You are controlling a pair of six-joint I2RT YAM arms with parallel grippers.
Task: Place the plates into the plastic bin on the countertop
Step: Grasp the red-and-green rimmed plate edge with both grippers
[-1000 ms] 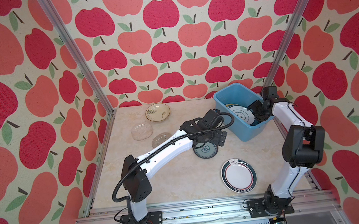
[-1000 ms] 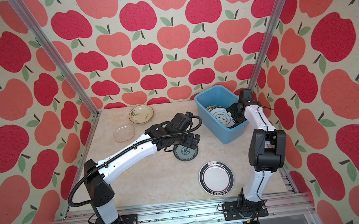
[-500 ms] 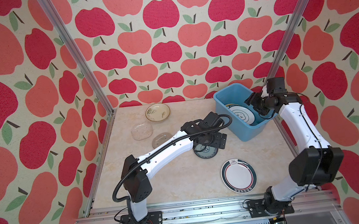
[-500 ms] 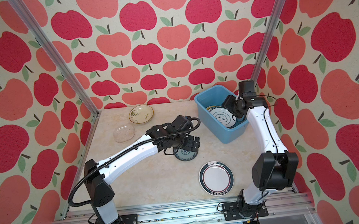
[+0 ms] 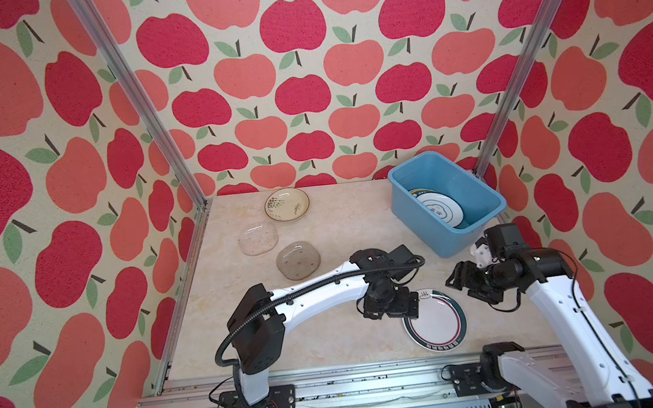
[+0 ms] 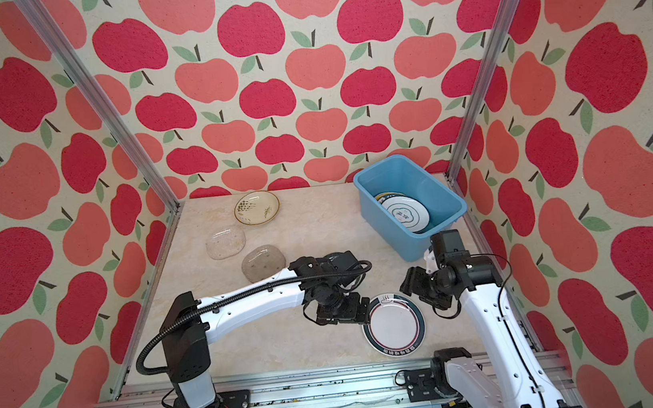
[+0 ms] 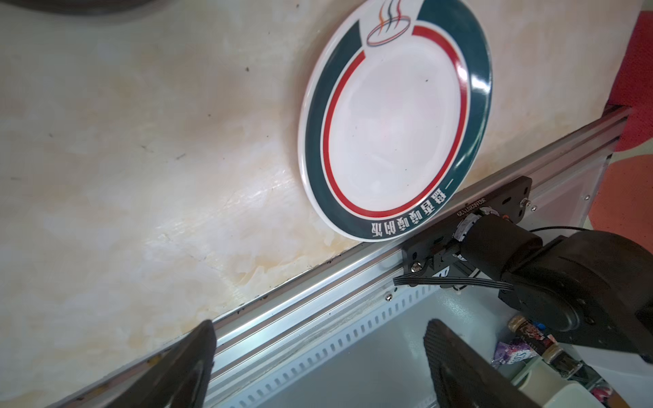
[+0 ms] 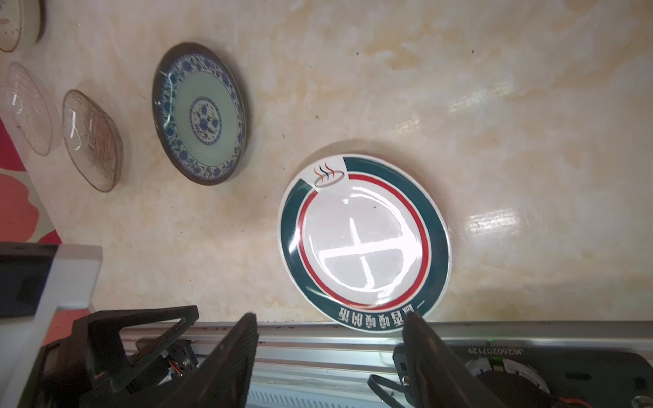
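Plates first: the white dark-rimmed plate [image 5: 434, 320] lies flat on the tabletop [image 5: 339, 220] by the front rail [image 5: 335, 373], and all four cameras give it to me. My left tool [image 5: 391, 310] hangs at its left rim, spread wide; its wrist view shows nothing between the fingers. My right tool [image 5: 467, 281] sits off the plate's back right, parted and empty, as its own wrist view confirms. Only the right wrist camera gives me the small blue-patterned plate [image 8: 199, 114]; in both top views the left arm [image 5: 318, 294] covers it. Only the top views show the blue bin [image 5: 418, 219] at the back right, a white plate [image 5: 438, 211] leaning inside. The cream plate [image 5: 287, 204] and two glass plates [image 5: 258, 240] lie at the back left.
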